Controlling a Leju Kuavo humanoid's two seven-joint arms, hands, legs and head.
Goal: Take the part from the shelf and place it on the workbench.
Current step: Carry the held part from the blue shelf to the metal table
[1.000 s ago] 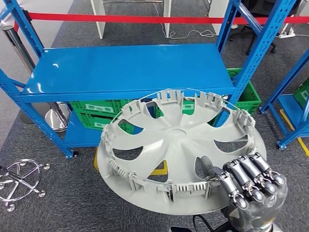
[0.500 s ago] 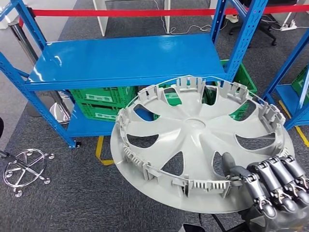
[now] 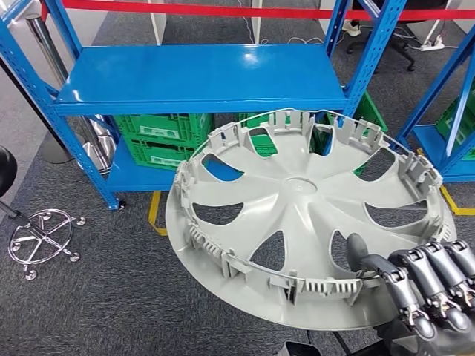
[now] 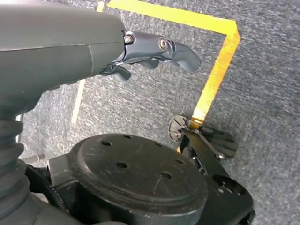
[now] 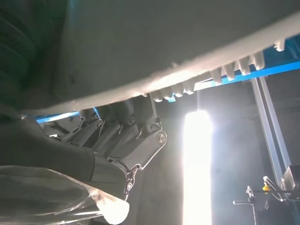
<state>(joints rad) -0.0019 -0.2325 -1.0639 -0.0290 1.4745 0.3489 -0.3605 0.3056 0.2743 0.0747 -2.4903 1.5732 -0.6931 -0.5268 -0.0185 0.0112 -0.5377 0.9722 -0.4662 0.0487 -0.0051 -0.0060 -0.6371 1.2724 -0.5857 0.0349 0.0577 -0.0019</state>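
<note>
The right robot hand [image 3: 425, 293] grips the near right rim of the grey hubcap [image 3: 305, 211], while the left robot hand [image 4: 148, 49] hangs empty, fingers apart.

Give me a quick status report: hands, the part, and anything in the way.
Right robot hand grips the grey wheel cover at its rim, held flat, clear of the blue shelf. Left robot hand holds nothing, above the carpet. Workbench unseen.

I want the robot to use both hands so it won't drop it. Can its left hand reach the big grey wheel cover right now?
Probably not yet. The left hand hangs low over the carpet, holding nothing, while the wheel cover is held up by the right hand. Nothing blocks it; the arm would need to lift.
</note>
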